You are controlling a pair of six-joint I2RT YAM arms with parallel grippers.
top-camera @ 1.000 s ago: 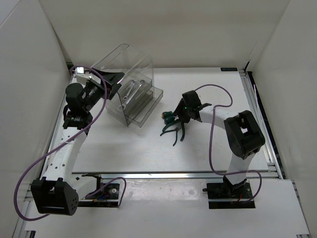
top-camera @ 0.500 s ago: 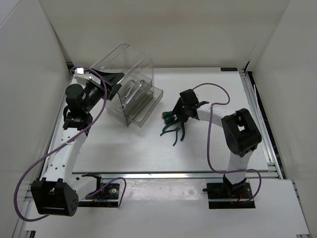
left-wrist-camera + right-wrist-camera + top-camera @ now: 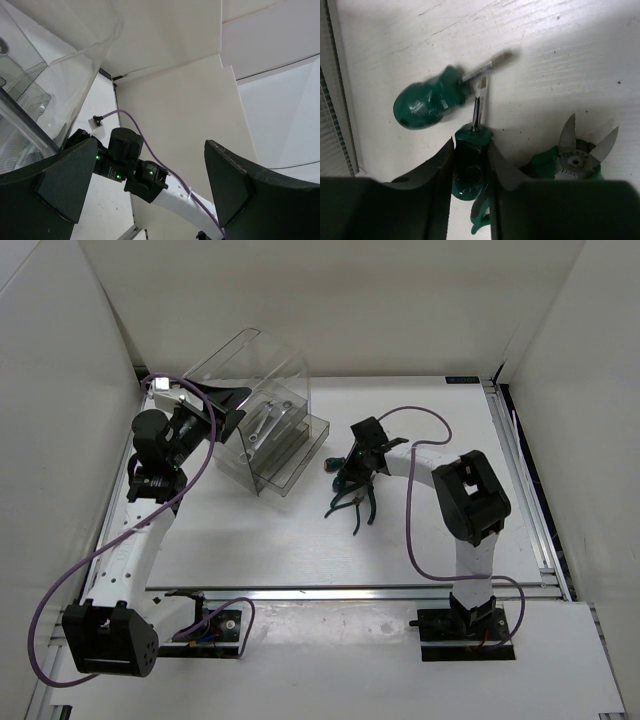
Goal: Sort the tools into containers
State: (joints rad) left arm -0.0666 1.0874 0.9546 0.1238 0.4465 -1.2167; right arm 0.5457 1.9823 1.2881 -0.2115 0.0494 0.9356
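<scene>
Right pincer (image 3: 470, 150) is closed on a green screwdriver (image 3: 472, 137) handle, right of the cabinet (image 3: 250, 370); second screwdriver (image 3: 427, 102) and pliers (image 3: 572, 162) are seen just beside on the tabletop (image 3: 560, 60). Left pincer (image 3: 151, 145) is held wide open, empty.

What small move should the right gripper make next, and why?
Probably lift straight up a little. The right gripper pinches the green screwdriver by its handle, and the pliers lie close beside it, so a short rise would clear them before carrying it to the drawers.
</scene>
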